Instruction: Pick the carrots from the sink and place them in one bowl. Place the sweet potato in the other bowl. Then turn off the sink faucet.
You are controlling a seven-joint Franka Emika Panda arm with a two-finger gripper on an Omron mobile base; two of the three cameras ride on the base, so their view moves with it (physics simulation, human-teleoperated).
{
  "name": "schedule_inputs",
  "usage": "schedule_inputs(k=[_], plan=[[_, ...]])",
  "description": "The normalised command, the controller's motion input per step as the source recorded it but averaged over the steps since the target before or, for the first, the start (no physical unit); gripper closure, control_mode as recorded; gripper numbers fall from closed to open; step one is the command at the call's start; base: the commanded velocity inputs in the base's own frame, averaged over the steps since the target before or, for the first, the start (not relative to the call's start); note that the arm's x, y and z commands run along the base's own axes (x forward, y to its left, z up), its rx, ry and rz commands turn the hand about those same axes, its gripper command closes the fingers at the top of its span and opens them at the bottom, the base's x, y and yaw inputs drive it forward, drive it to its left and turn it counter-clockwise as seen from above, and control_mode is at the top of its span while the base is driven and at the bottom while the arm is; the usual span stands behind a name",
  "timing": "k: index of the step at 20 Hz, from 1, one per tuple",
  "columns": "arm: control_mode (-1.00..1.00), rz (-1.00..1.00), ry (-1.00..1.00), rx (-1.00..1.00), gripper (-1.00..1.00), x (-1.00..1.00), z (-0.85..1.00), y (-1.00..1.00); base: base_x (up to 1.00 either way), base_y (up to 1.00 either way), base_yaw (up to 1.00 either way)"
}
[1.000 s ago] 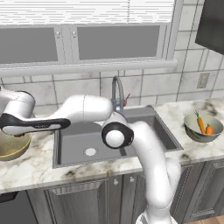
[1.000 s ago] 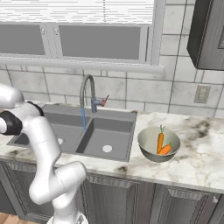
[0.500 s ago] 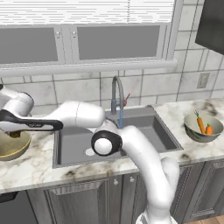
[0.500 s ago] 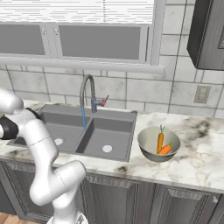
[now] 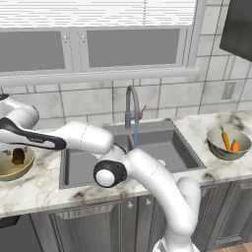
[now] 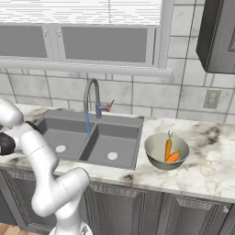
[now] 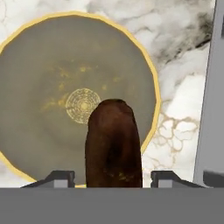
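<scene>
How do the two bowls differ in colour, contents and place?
The grey bowl is metallic-looking and holds two carrots; the tan bowl is wood-like, with the sweet potato over it. The grey bowl stands right of the sink, the tan bowl left of it. Both are round.

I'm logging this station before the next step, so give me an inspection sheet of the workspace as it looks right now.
Surface: white marble counter with dark veining.
Job's things: two orange carrots in grey metallic bowl; dark brown sweet potato over tan-gold wooden bowl; grey double-basin sink; grey gooseneck faucet running a blue stream.
Clutter: nothing seen.
Gripper: gripper over the tan-gold bowl, fingertips apart from the sweet potato's sides.
Cables: nothing seen.
Surroundings: tiled wall, window, dark cabinets, wall outlet.
</scene>
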Motion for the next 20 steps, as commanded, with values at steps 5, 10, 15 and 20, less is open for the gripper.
schedule_inputs(k=[5,10,15,20], plan=[[-1.00,-0.07,0.10,0.00,-1.00,0.18,0.01,0.42,0.00,0.00,0.00],[-1.00,-0.12,0.03,0.00,-1.00,-0.44,0.54,-0.08,0.00,0.00,0.00],[-1.00,-0.08,0.00,0.00,-1.00,-0.99,1.00,-0.63,0.00,0.00,0.00],[-1.00,-0.01,0.00,0.01,-1.00,-0.74,0.85,-0.82,0.00,0.00,0.00]])
